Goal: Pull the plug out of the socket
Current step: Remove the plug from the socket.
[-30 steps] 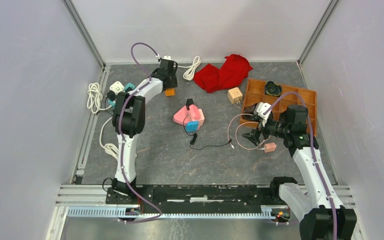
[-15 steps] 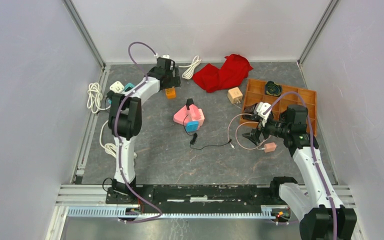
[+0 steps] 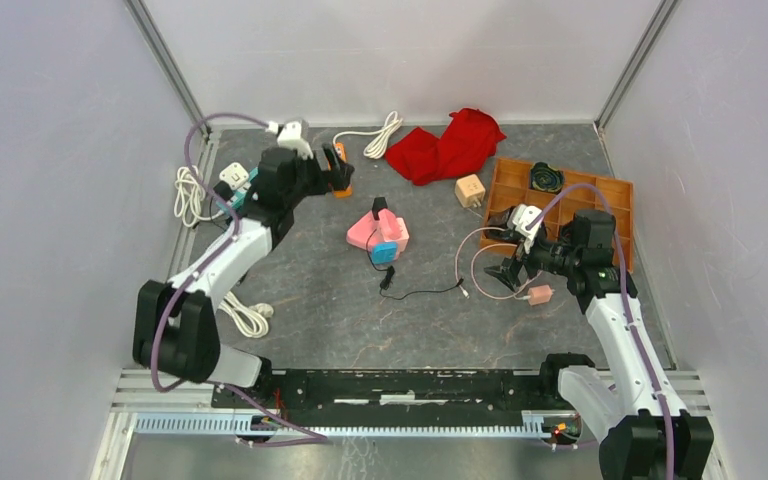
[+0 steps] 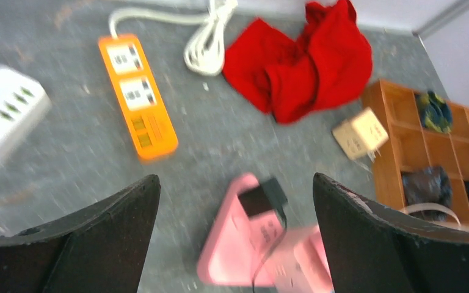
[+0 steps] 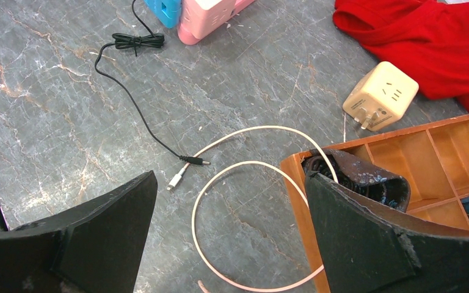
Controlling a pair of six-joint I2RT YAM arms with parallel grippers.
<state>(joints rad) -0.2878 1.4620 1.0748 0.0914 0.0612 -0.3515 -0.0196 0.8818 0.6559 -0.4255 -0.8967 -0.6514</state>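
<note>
Along the left edge of the desk [image 3: 310,300] lies a coiled white cord [image 3: 190,192], with a white power strip [image 4: 9,113] just beside it. The left tool [image 3: 340,170] hangs over the far-left part of the desk, its fingers [image 4: 98,238] spread wide with nothing between them. An orange power strip [image 4: 139,94] lies flat below it. Near the middle of the desk sits the pink socket [image 3: 368,233], and the black plug [image 3: 379,209] stands upright in it, its thin black cord [image 3: 422,293] trailing toward the near side. A blue adapter [image 3: 382,252] touches the socket's near end. Farther back lies a crumpled red cloth [image 3: 447,146], then a beige cube adapter [image 3: 470,189] just beside a wooden tray [image 3: 513,188]. The right tool [image 3: 510,245] hovers at the tray's near-left corner, spread wide and holding nothing, above a looped white cable [image 5: 262,127].
</note>
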